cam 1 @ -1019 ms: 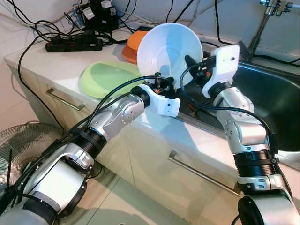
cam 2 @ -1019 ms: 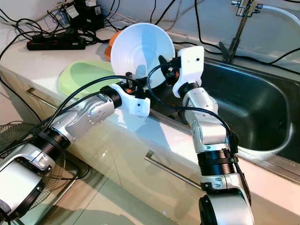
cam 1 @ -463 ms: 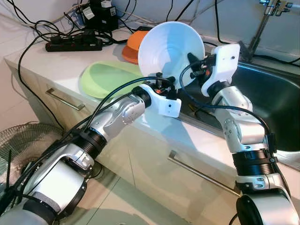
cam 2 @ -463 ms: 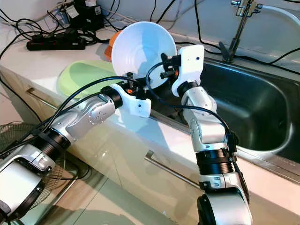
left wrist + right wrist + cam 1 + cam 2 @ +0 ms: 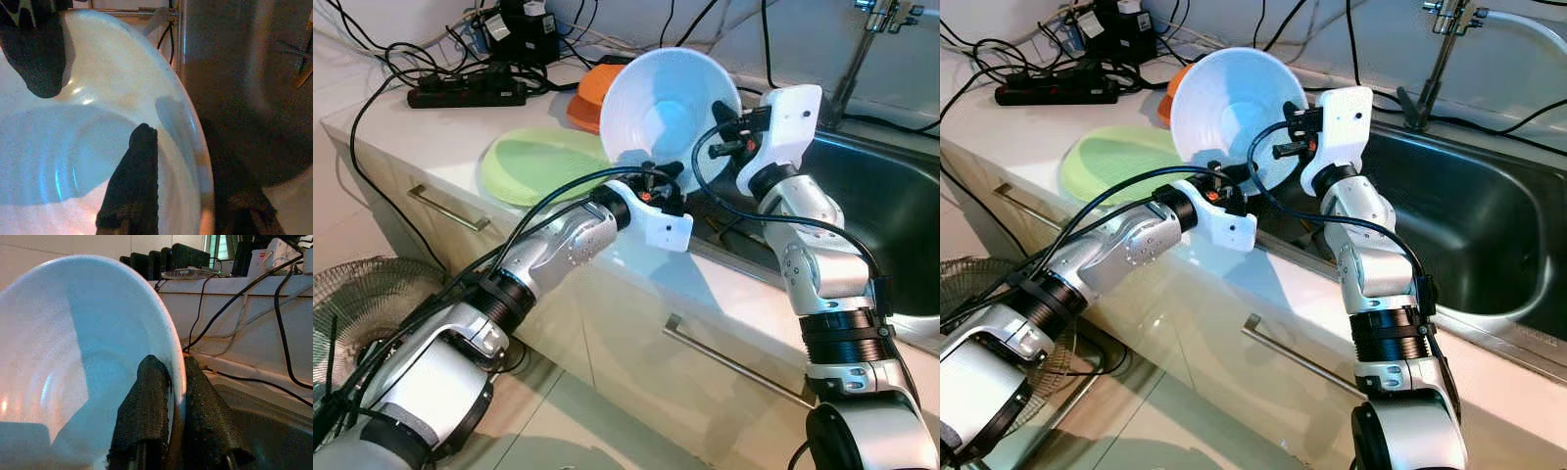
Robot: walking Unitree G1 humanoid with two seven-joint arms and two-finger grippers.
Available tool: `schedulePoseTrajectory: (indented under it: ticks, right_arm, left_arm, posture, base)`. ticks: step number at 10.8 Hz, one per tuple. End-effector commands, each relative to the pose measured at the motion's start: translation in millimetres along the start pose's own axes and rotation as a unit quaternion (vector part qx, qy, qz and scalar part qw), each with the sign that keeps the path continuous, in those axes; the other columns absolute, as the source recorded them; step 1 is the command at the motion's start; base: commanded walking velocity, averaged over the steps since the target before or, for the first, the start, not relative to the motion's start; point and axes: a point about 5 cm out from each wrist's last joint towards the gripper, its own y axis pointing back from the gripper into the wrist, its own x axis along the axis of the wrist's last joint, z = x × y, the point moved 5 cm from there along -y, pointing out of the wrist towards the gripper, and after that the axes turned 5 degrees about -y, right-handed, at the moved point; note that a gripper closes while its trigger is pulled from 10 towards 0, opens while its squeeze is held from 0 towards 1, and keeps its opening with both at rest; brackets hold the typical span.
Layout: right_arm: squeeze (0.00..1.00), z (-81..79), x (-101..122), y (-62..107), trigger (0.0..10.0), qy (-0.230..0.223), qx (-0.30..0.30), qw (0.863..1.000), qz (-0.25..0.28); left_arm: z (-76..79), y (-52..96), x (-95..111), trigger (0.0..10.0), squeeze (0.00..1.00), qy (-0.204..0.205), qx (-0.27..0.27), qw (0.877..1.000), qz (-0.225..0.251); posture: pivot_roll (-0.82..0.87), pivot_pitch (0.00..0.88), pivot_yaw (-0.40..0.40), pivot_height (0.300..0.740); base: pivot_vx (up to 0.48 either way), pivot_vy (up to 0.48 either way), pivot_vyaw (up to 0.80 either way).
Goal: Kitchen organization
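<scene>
Left eye view: from the lower left of the frame the silver, cable-wrapped left arm reaches up toward the centre, its left gripper (image 5: 658,183) at the lower rim of the white bowl (image 5: 651,103); the left wrist view shows one black finger (image 5: 134,181) lying inside the bowl, but whether its pair is clamped on the rim cannot be told. From the lower right the right arm rises with the elbow bent, its white wrist block at upper centre-right, and the right gripper (image 5: 724,119) meets the bowl's right edge, where the right wrist view shows its two padded black fingers (image 5: 146,406) pinched shut on the rim, one inside and one outside. The bowl is held tilted in the air at upper centre, mouth facing the camera, over the counter's (image 5: 431,132) edge beside the steel sink (image 5: 881,206). Against a second ago, the right wrist sits slightly higher and the bowl has tipped a little more open. The bowl is smooth and glossy with faint concentric rings inside. Behind it lie a flat, pale green oval plate (image 5: 533,162), an orange dish (image 5: 592,93), then a black power strip (image 5: 465,95) among tangled cables at upper left.
</scene>
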Motion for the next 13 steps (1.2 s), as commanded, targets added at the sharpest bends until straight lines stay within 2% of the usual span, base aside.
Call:
schedulePoseTrajectory:
  ticks: [1,4,5,6,8,10,11,12,13]
  right_arm:
    - [0.00,5.3,-8.7,1.5,0.0,0.002,-0.011,1.000,-0.020]
    - [0.00,5.5,-10.8,1.5,0.0,0.001,-0.022,1.000,-0.020]
    - [0.00,11.2,-12.7,1.5,0.0,0.003,-0.046,0.999,-0.022]
    - [0.00,17.3,-14.1,1.5,0.0,0.004,-0.069,0.997,-0.022]
    - [0.00,39.4,-17.9,3.8,0.0,-0.006,-0.145,0.989,-0.024]
    - [0.00,64.0,-21.9,7.9,0.0,-0.020,-0.228,0.973,-0.024]
    - [0.00,71.9,-24.4,9.9,0.0,-0.009,-0.252,0.967,-0.028]
    - [0.00,75.3,-28.0,10.6,0.0,0.010,-0.258,0.965,-0.034]
    - [0.00,84.7,-43.8,16.2,10.0,0.043,-0.272,0.960,-0.059]
  left_arm:
    - [-16.9,1.5,-2.8,10.0,1.00,-0.007,0.030,1.000,-0.002]
    - [-26.1,1.3,-2.8,10.0,1.00,-0.014,0.057,0.998,-0.005]
    - [-30.1,1.3,-0.9,10.0,0.00,-0.006,0.069,0.998,0.000]
    - [-29.8,1.1,1.3,10.0,0.00,-0.001,0.071,0.998,0.003]
    - [-27.8,1.2,5.3,10.0,0.00,0.005,0.072,0.997,0.010]
    - [-25.7,1.8,7.3,10.0,0.00,0.016,0.072,0.997,0.012]
    - [-21.8,2.9,7.0,10.0,0.00,0.041,0.071,0.997,0.009]
    - [-20.2,3.9,5.9,10.0,0.00,0.098,0.080,0.992,0.004]
    - [-17.9,7.5,-4.3,10.0,0.00,0.298,0.129,0.946,-0.025]
  posture:
    - [0.15,0.061,0.027,0.740]
    - [0.15,0.061,0.027,0.740]
    - [0.15,0.062,0.027,0.740]
    - [0.15,0.061,0.027,0.740]
    - [0.15,0.060,0.025,0.740]
    - [0.15,0.060,0.023,0.740]
    - [0.16,0.060,0.023,0.740]
    - [0.16,0.058,0.022,0.740]
    - [0.16,0.061,0.021,0.740]
  base:
    - [0.000,0.000,0.00]
    - [0.000,0.000,0.00]
    - [0.000,0.000,0.00]
    - [0.000,0.000,0.00]
    - [0.000,0.000,0.00]
    - [0.000,0.000,0.00]
    - [0.000,0.000,0.00]
    - [0.000,0.000,0.00]
    - [0.000,0.000,0.00]
